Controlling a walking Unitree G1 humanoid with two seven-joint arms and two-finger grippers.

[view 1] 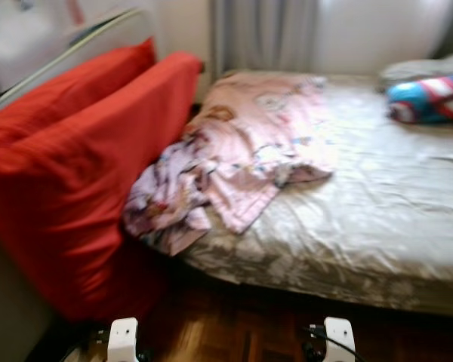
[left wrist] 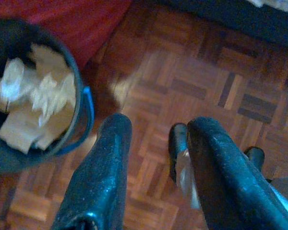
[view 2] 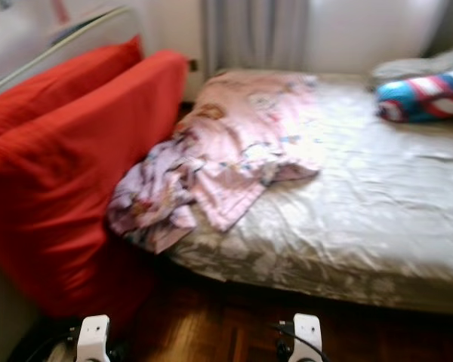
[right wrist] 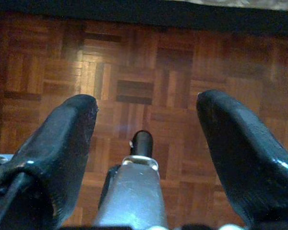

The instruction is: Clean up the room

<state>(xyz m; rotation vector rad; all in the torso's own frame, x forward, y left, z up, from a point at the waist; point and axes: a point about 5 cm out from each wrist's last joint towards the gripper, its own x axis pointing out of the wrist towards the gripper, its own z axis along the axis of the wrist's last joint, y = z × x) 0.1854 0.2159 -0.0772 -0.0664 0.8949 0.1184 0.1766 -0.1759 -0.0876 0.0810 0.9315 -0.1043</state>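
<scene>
Two large red cushions [view 1: 83, 166] lean side by side against the left end of a low bed [view 1: 377, 219] covered in a pale grey, wrinkled sheet. A crumpled pink patterned blanket [view 1: 253, 147] lies across the bed's near-left part, and a bunched lilac printed garment [view 1: 166, 200] spills from under it over the mattress corner, touching the nearer cushion. A blue, red and white round cushion [view 1: 430, 98] sits at the far right of the bed, in front of a pale grey pillow [view 1: 419, 69]. Grey curtains [view 1: 264, 34] hang behind the bed, and a curved light metal rail [view 1: 60, 53] runs behind the red cushions. The head views are blurred.

Both arms hang low over a dark wooden parquet floor [right wrist: 149, 62]. The left gripper [left wrist: 156, 167] points down at the floor with its two black fingers spread and nothing between them. Near it stands a dark blue round bucket [left wrist: 79, 108] with a blue handle, holding crumpled white paper scraps [left wrist: 33, 98]; the bucket sits just beside the red fabric. The right gripper [right wrist: 146, 139] also hangs above the parquet, fingers wide apart and holding nothing, near the dark base of the bed. White wrist housings of both arms show at the bottom edge of the head views, well apart from each other.
</scene>
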